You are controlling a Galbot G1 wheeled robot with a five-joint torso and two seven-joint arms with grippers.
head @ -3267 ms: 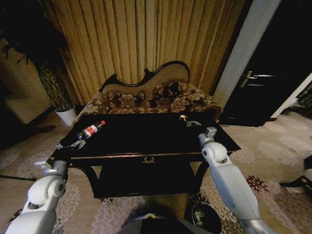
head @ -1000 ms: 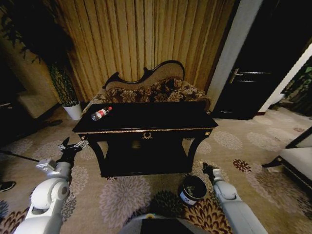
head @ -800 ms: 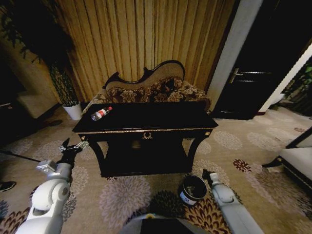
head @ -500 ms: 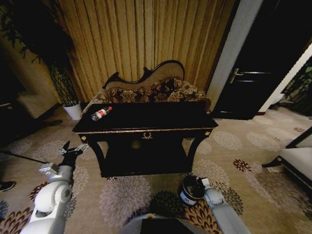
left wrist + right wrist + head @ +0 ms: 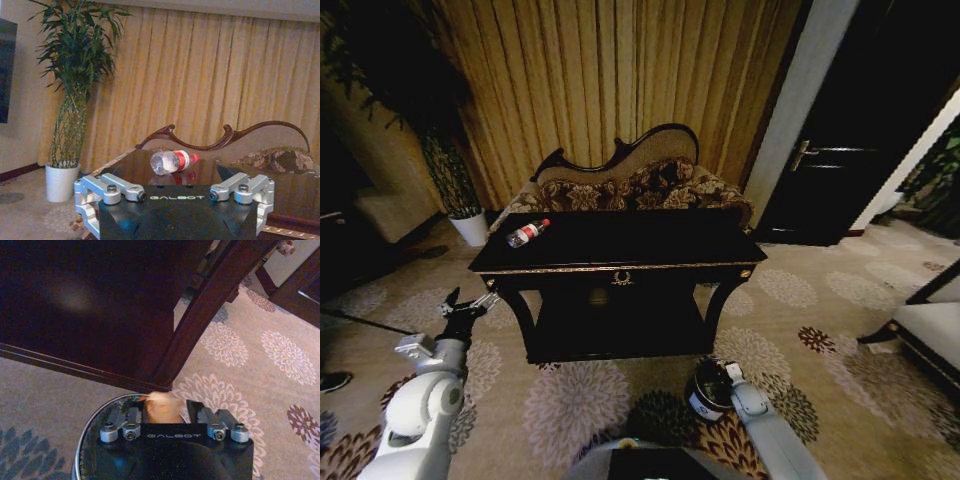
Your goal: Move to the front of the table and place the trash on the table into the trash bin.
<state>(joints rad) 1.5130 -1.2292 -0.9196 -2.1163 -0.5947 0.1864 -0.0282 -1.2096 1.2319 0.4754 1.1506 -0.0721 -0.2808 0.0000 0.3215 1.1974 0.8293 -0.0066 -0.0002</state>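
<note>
**Desk:** Take the room left to right.

**Photographer:** The left gripper (image 5: 470, 306) points level with fingers spread and empty, a little above tabletop height beside the table's (image 5: 620, 266) left front corner. The bottle (image 5: 528, 233) lies on its side near the left rear of the tabletop. Below the table's right leg sits the trash bin (image 5: 712, 392), and the right gripper (image 5: 717, 374) is directly over its mouth, fingers letting go of an orange-yellow scrap (image 5: 162, 407).

**Desk:** What could go wrong?

**Photographer:** The wrist view puts the scrap close to the bin's rim (image 5: 100, 412) rather than its centre. Released there, a light scrap could catch the edge or drift onto the carpet. The arm is also near the table leg (image 5: 200, 320) and might brush it on lifting.

**Desk:** And against a second ago?

**Photographer:** The right arm was then already above the bin's opening; it has barely moved. The left arm has barely shifted, and the bottle has not moved.
</note>
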